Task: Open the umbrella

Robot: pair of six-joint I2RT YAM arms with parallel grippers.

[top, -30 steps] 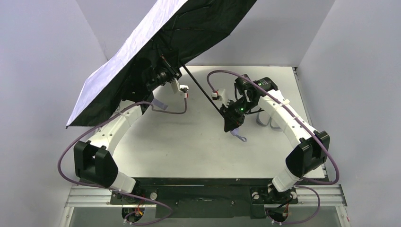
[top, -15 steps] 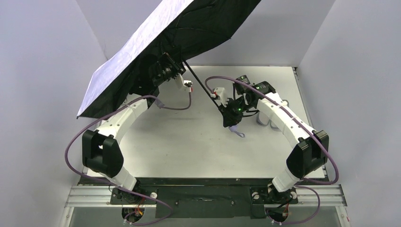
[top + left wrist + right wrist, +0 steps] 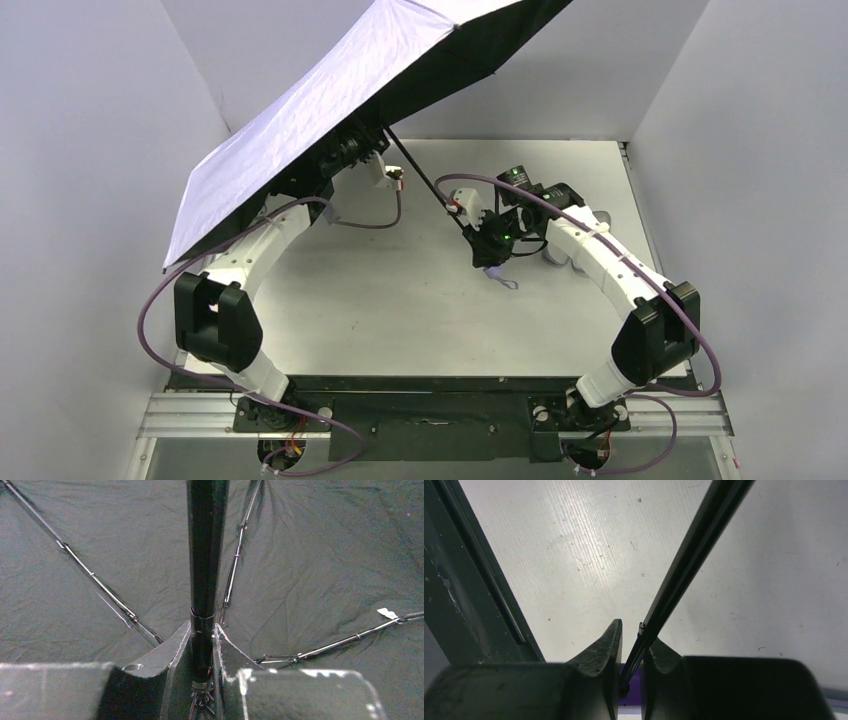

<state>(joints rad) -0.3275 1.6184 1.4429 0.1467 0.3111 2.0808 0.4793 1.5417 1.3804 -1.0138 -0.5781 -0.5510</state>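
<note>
Folding umbrella, pale lavender fabric outside, black inside (image 3: pixel 300 110): the canopy is seen spread and raised over the far left of the white tabletop (image 3: pixel 400 310). It is tilted, with its rim lowest at the left.

The thin black shaft (image 3: pixel 425 190) is laid on a diagonal, from the hub at far left down towards near right.

The left gripper (image 3: pixel 202 636) is found under the canopy, its jaws clamped on the shaft where the struts gather. The right gripper (image 3: pixel 633 637) is set at the lower end, its jaws closed on the shaft just above the small lavender handle (image 3: pixel 630 705).

The long axis runs straight between the two grips, and the left arm is nearer the hub. Any last push is judged to be needed along that axis, away from the right grip. Whether the runner is latched cannot be told.
</note>
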